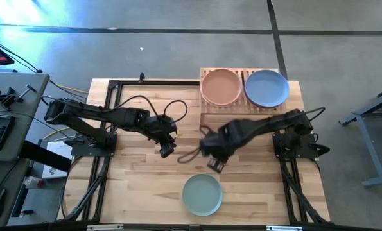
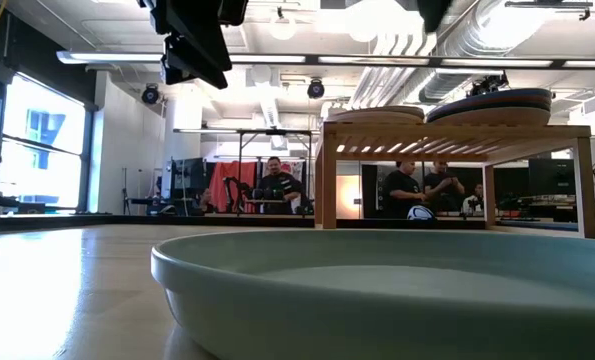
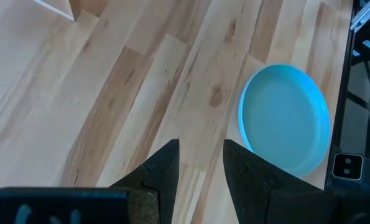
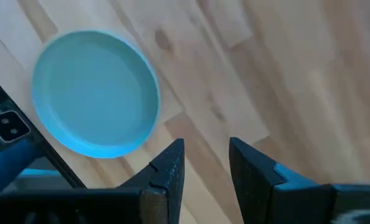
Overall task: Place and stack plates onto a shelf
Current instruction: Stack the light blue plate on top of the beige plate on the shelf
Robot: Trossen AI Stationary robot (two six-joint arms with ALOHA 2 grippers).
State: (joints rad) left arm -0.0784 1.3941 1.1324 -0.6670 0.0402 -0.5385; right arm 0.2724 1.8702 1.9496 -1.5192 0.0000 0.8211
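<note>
**Plates on the shelf, mint plate on the table, both arms over bare wood**

I see the butcher-block table [image 1: 146, 186] filling the middle of the high view, with the two dark arms reaching in from its left and right sides toward the centre.

The shelf [image 1: 207, 106], a low rack of pale slats, stands at about 1 o'clock from the table's centre, against the far edge. On top of it I find plates side by side: the salmon plate [image 1: 221, 86] on the left half and the light blue plate [image 1: 266, 88] on the right half, close together. In the low view the blue one lies on top of a stack.

The mint plate [image 1: 201, 195] lies alone on the tabletop at about 6 o'clock, near the front edge and well apart from the shelf.

The left gripper [image 1: 166, 151] hangs above bare wood just left of centre. Its fingers [image 3: 163, 171] stand a little apart, released, with nothing between them.

The right gripper [image 1: 215, 165] hangs just right of centre, at about 12 o'clock from the mint plate and clear of it. Its fingers [image 4: 169, 165] are likewise parted and empty.
</note>
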